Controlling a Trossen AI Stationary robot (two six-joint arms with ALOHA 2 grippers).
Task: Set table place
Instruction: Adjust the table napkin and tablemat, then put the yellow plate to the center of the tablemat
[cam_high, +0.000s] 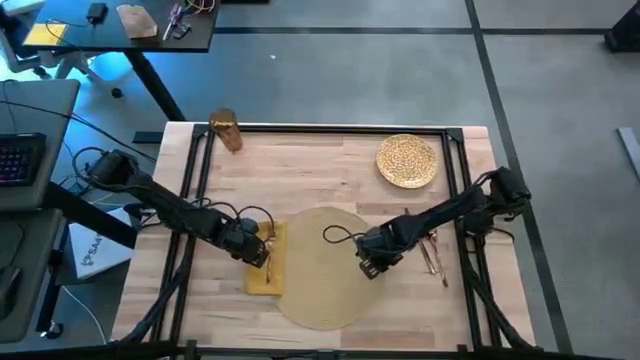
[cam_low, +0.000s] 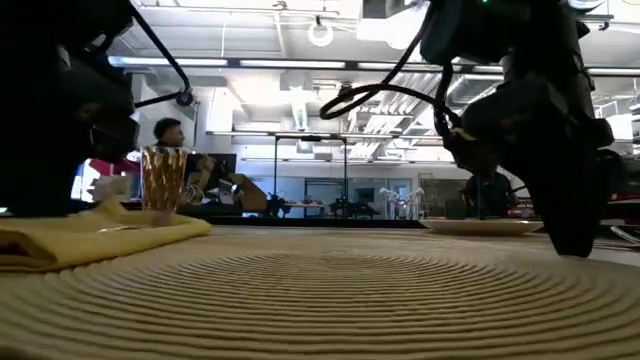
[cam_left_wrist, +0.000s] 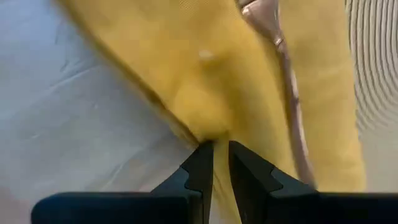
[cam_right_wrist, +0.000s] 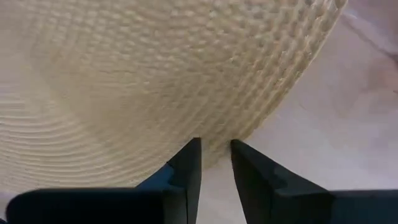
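The round woven placemat (cam_high: 325, 265) lies at the table's middle near the front. The folded yellow napkin (cam_high: 266, 265) overlaps its left rim, with a copper utensil (cam_left_wrist: 286, 74) lying on it. My left gripper (cam_high: 262, 252) is shut on the napkin (cam_left_wrist: 205, 81). My right gripper (cam_high: 372, 268) is shut on the placemat's right rim (cam_right_wrist: 249, 124). The gold speckled plate (cam_high: 407, 160) rests at the far right, and the amber cup (cam_high: 226, 130) is at the far left. More copper cutlery (cam_high: 433, 255) lies right of the placemat. My left gripper pinches the napkin's left edge (cam_left_wrist: 214, 134) between its two fingers, coming slanting down from the table's left. The napkin lies on the table and on the placemat's rim. My right gripper pinches the placemat's right rim (cam_right_wrist: 214, 138) between its two fingertips, slanting down from the right. The rest of the placemat lies flat (cam_low: 330, 290).
A black rail frame (cam_high: 330, 128) runs around the tabletop. Bare wood lies between the placemat and the plate. Beyond the table are a dark desk (cam_high: 120, 25) and a person (cam_low: 170, 135) in the room.
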